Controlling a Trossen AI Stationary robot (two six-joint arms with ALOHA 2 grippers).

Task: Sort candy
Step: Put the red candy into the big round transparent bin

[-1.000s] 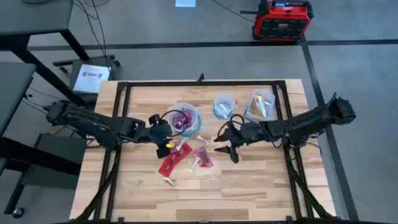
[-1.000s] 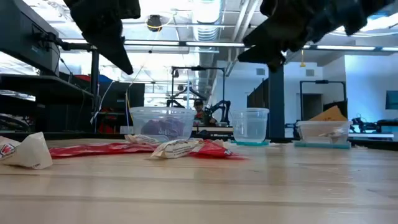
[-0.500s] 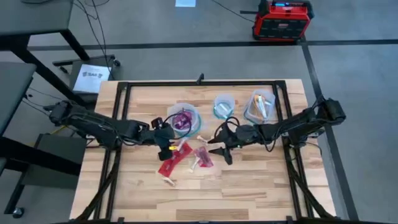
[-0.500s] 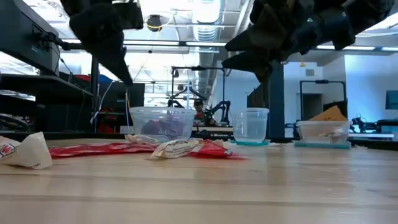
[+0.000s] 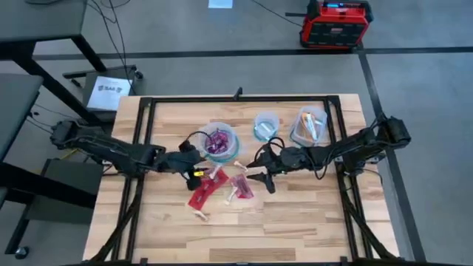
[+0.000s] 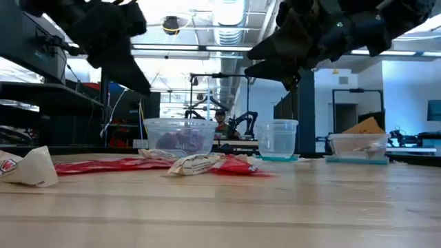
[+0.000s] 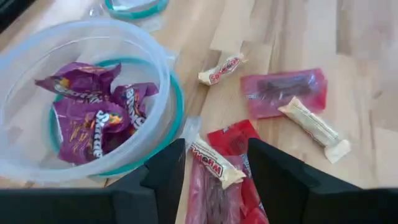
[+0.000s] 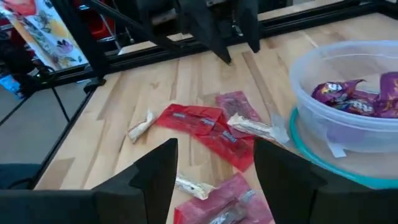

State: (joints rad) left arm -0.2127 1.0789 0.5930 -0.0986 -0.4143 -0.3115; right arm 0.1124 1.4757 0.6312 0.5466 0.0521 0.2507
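I'm over the table (image 5: pixel 295 222) with both arms. Loose candy (image 5: pixel 222 185) lies near the purple-filled bowl (image 5: pixel 220 142). Left gripper (image 7: pixel 214 171), fingers apart, should straddle the white bar (image 7: pixel 210 163) squarely; right gripper (image 8: pixel 214 163) hovers, fingers apart.

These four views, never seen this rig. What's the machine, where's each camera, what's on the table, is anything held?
Two dark robot arms work at a wooden table.

High view: a camera overhead, left arm on the picture's left. Low view: a camera at table-top height. Each wrist view looks out past that arm's own two fingers.

The left gripper hovers open beside the large bowl holding purple candies. The right gripper hovers open near the loose candy. Neither holds anything.

On the wood lie red packets, a magenta packet and small pale-wrapped candies. Behind them stand a small clear cup and a container with a few sorted pieces.
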